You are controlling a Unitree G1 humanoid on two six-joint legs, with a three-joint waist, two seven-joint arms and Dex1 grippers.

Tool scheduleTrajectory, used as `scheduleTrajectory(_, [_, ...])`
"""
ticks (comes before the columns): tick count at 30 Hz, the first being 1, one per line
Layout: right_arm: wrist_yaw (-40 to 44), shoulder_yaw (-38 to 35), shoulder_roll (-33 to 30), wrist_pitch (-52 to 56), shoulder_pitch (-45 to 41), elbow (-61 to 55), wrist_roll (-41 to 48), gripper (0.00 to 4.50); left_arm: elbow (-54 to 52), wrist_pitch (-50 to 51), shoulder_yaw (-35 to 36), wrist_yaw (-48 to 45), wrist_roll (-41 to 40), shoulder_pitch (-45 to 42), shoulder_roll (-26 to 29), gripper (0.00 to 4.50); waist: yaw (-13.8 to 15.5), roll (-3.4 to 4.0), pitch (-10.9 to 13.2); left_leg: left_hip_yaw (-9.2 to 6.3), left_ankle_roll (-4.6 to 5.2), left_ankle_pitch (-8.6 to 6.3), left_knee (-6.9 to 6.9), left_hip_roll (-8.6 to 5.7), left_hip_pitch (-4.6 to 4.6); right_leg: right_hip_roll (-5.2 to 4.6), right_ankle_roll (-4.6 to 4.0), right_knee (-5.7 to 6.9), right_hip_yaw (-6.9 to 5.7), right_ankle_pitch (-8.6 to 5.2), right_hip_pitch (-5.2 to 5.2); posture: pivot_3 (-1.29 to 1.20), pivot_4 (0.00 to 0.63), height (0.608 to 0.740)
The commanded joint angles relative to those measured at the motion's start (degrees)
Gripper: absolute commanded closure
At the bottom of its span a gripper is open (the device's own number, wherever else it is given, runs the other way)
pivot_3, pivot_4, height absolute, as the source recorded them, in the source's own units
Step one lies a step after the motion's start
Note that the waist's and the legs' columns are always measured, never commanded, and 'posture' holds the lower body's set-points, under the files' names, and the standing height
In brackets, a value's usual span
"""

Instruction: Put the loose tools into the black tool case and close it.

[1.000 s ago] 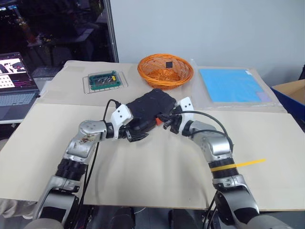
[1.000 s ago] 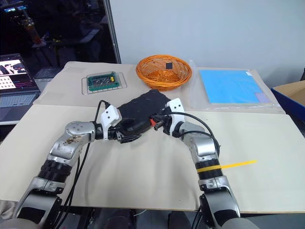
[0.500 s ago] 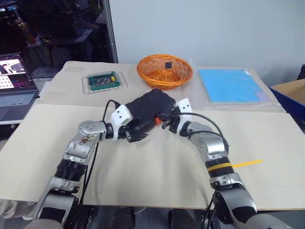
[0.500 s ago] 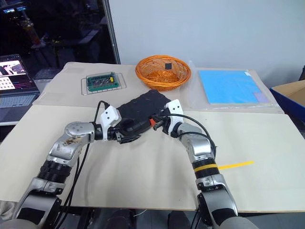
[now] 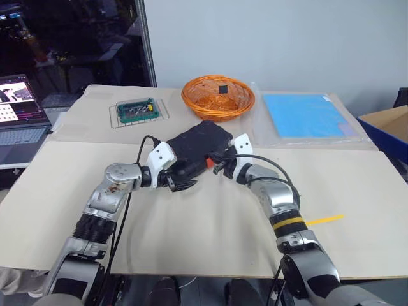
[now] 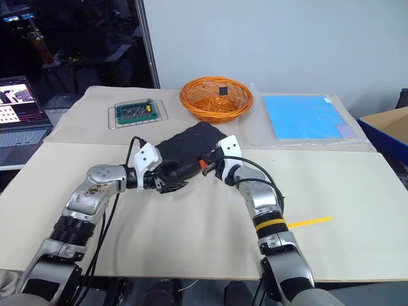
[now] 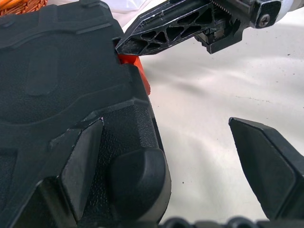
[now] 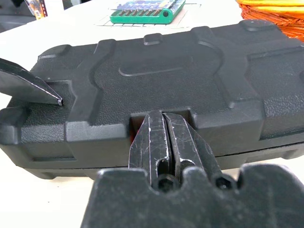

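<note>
**Latch under pinched fingertips, case lid down**

Black tool case (image 5: 199, 146) lying lid-down in the middle of the desk (image 5: 210, 229), long axis running diagonally from the near left toward the orange basket (image 5: 218, 97) at the back. No loose tools on view; judged already inside. Right hand (image 8: 164, 124) clenched on nothing, fingertips pressed together and set against the orange latch (image 7: 135, 69) in the notch midway along the case's near long edge. Latch straight ahead of that hand, so the closing push falls to the right arm. Left hand (image 5: 177, 183) spread wide at the case's near-left corner, one finger (image 7: 83, 161) resting on the lid, the other off over bare desk, apparently bracing it. Likely stage: snapping the latch home.
</note>
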Motion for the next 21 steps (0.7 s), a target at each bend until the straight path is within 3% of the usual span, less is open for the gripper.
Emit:
scheduleTrajectory(1, [-0.2, 2.5, 1.0, 0.5, 1.0, 5.9, -2.5, 4.48, 2.4, 2.7, -2.5, -0.8, 1.5, 2.4, 0.1, 0.0, -0.2, 0.0, 0.0, 0.0, 0.0, 0.0, 0.0, 0.0, 0.02, 0.0, 0.0, 0.0, 0.0, 0.0, 0.01, 0.0, 0.15, 0.74])
scheduleTrajectory(15, [-0.6, 3.6, 1.0, -1.2, -0.2, 11.3, -5.5, 4.48, 3.1, 2.6, -2.2, -0.9, 2.0, 2.1, -0.4, 0.0, -0.9, -0.03, -0.5, -0.03, -0.07, -0.04, -0.12, 0.02, 0.37, -0.09, -0.03, -0.01, 0.01, -0.11, 0.19, 0.0, 0.15, 0.74])
scheduleTrajectory(21, [0.0, -0.4, 0.7, -7.1, 2.4, -4.8, -0.8, 4.48, 1.7, -0.2, 0.0, -0.8, 0.1, 2.9, -1.4, 0.0, -0.5, 0.03, -0.4, -0.04, -0.08, -0.05, -0.37, -0.02, 0.29, -0.2, -0.04, -0.04, 0.0, -0.11, -0.01, 0.0, 0.15, 0.74])
